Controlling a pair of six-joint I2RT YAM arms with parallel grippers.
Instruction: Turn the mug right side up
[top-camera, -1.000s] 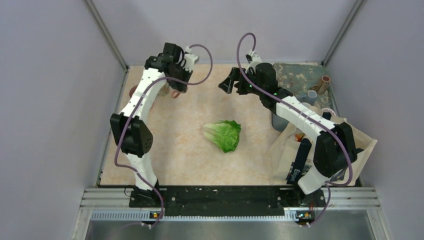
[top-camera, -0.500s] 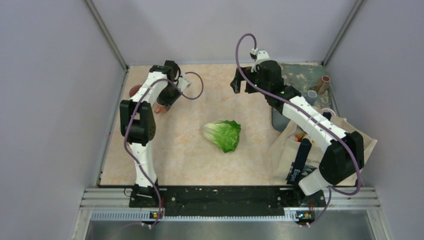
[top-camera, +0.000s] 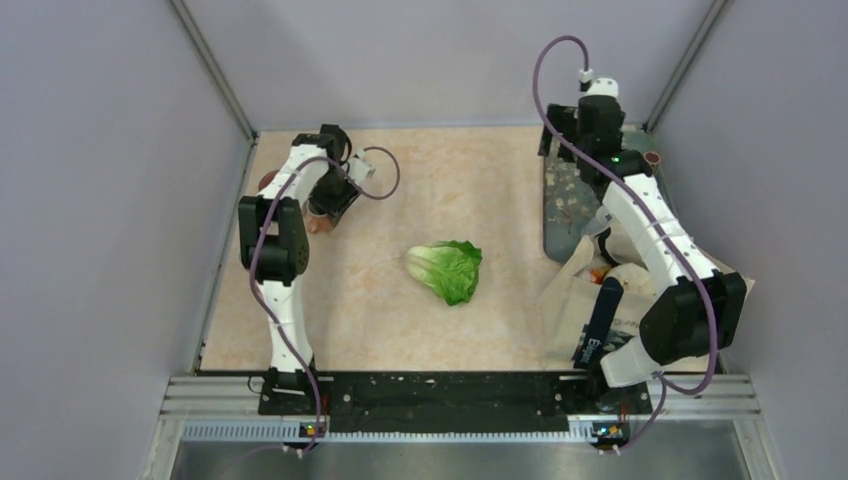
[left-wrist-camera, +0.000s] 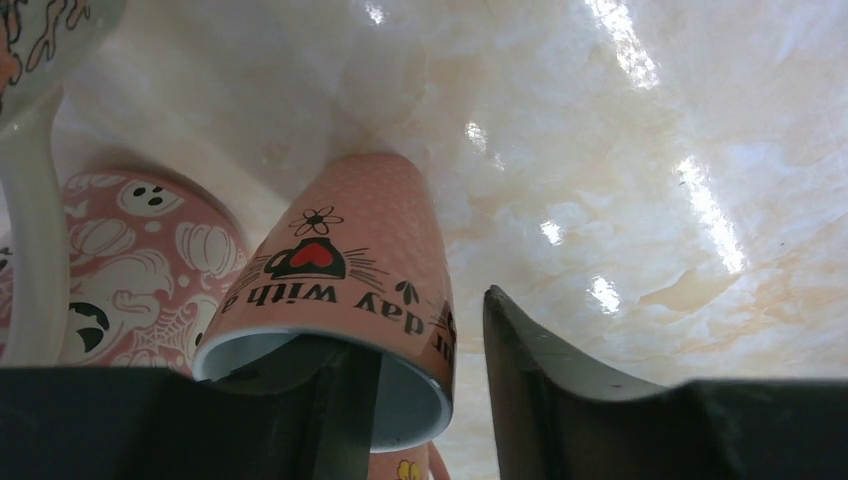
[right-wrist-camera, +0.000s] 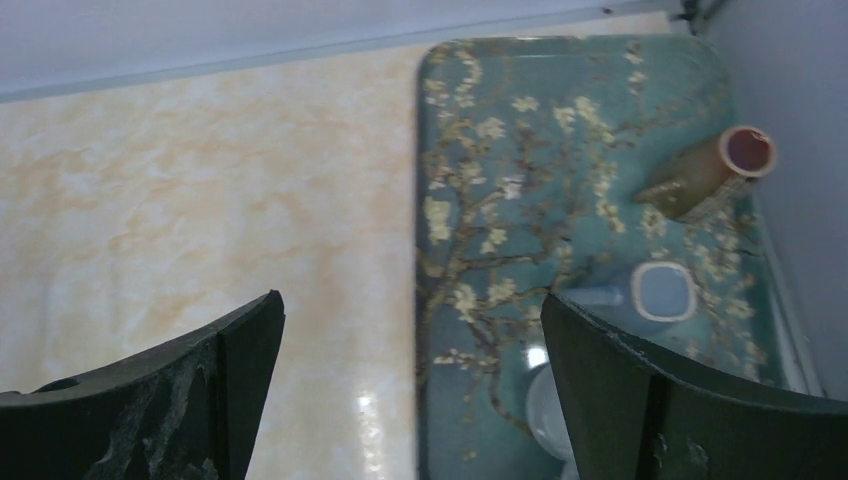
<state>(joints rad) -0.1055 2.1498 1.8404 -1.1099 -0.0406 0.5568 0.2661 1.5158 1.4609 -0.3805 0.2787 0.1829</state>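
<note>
The pink mug (left-wrist-camera: 345, 240) with a heart and black lettering stands upright at the far left of the table, its white-lined mouth facing the left wrist camera and its base against the tabletop. It shows as a small pink spot in the top view (top-camera: 318, 222). My left gripper (left-wrist-camera: 420, 330) is open astride the mug's rim. One finger is inside the mouth and the other is outside, with a gap to the wall. From above, the left gripper (top-camera: 326, 208) hides most of the mug. My right gripper (right-wrist-camera: 411, 297) is open and empty over the tray's left edge (top-camera: 556, 138).
A pink ghost-and-pumpkin dish (left-wrist-camera: 120, 270) and a white mug's handle (left-wrist-camera: 30, 230) crowd the mug's left side. A lettuce head (top-camera: 447, 270) lies mid-table. A floral tray (right-wrist-camera: 520, 120) at the back right holds a brown cup (right-wrist-camera: 715, 170) and a blue cup (right-wrist-camera: 663, 290). A bag (top-camera: 575, 300) stands on the right.
The left arm has come down from a raised pose to the table at the far left with the mug. The right arm has swung from the back centre to the right, over the tray.
</note>
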